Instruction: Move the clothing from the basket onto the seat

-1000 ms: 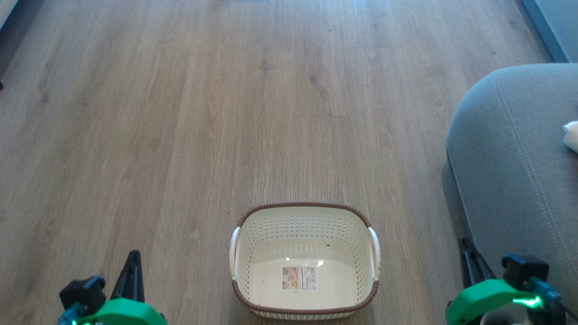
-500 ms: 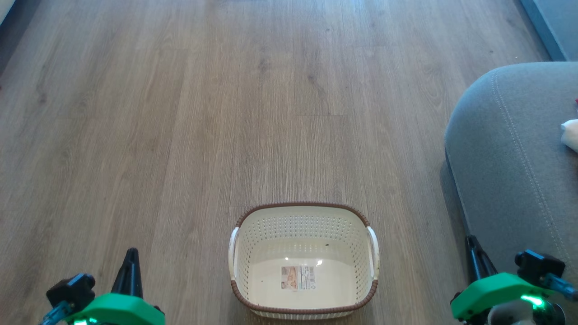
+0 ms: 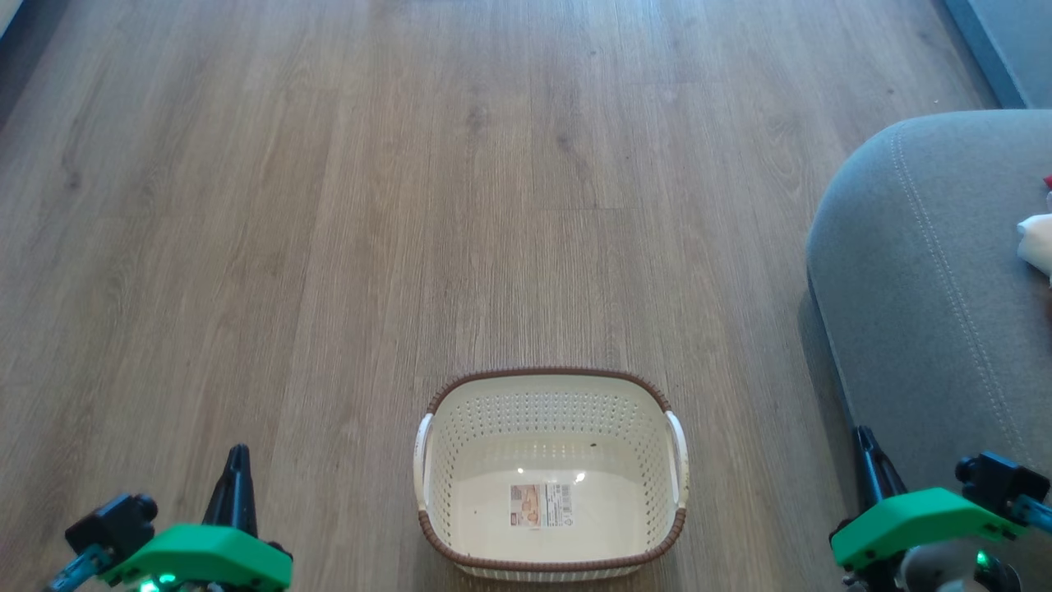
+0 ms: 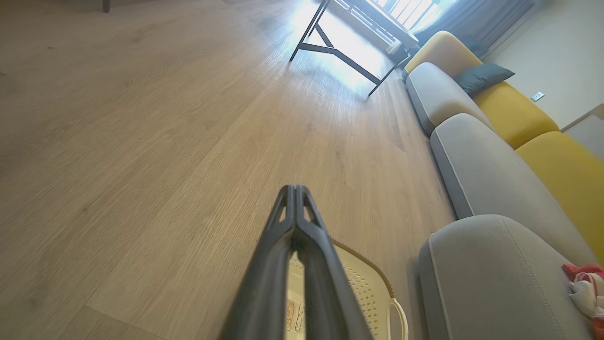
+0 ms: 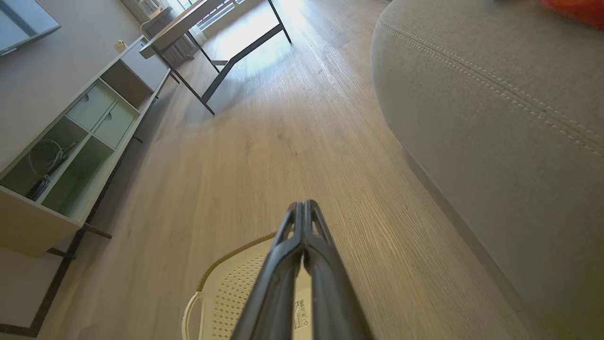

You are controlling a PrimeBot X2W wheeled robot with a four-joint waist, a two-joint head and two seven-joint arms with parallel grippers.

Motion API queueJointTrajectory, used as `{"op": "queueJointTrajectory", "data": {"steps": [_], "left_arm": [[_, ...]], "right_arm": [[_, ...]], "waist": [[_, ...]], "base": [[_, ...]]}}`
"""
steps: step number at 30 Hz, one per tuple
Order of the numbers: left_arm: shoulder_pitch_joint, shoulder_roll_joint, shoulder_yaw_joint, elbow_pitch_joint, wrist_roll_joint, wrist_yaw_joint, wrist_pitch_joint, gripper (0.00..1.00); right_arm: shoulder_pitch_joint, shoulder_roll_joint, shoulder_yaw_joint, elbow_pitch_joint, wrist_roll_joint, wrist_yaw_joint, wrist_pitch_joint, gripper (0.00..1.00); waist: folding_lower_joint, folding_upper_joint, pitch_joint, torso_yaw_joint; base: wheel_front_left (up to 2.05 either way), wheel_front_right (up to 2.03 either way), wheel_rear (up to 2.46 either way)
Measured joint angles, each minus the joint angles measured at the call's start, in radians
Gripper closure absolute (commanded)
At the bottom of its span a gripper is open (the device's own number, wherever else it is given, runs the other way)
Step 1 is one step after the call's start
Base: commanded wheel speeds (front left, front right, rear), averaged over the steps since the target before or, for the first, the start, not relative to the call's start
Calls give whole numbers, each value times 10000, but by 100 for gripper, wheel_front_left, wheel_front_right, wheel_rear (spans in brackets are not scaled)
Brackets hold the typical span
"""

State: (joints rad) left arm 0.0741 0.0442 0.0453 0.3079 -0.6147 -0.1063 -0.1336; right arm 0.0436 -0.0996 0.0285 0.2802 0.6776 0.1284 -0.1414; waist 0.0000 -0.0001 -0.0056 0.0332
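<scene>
Both pincers are clenched tip to tip with nothing between them: the left gripper (image 3: 237, 454) low at the left, the right gripper (image 3: 863, 434) low at the right, just beside the seat (image 3: 920, 271). Between them the basket (image 3: 546, 372) stands on the wooden floor (image 3: 329, 205), its label (image 3: 542, 505) showing. The clothing (image 3: 1035, 245) lies on the seat, well beyond the right gripper.

Head camera looks steeply down; both wrist cameras (low, forward-facing) share the basket (image 3: 549, 407), seemingly close.
</scene>
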Motion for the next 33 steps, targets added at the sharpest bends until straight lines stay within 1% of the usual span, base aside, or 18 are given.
{"op": "queueJointTrajectory", "data": {"steps": [25, 27, 33], "left_arm": [[-410, 0, 79, -88, -2894, -8, 713, 100], [-415, 0, 88, -90, -3126, -81, 727, 100], [-456, 0, 121, -96, -3825, -81, 905, 100]], "right_arm": [[-257, 105, -405, -2, 2763, 0, 698, 100], [-298, 127, -443, -2, 2976, 0, 713, 100], [-414, 142, -546, -2, 3632, 0, 922, 100]], "waist": [[0, 1, 26, -98], [0, 1, 28, -106], [0, 1, 34, -130]], "base": [[0, 0, 0], [0, 0, 0], [0, 0, 0]]}}
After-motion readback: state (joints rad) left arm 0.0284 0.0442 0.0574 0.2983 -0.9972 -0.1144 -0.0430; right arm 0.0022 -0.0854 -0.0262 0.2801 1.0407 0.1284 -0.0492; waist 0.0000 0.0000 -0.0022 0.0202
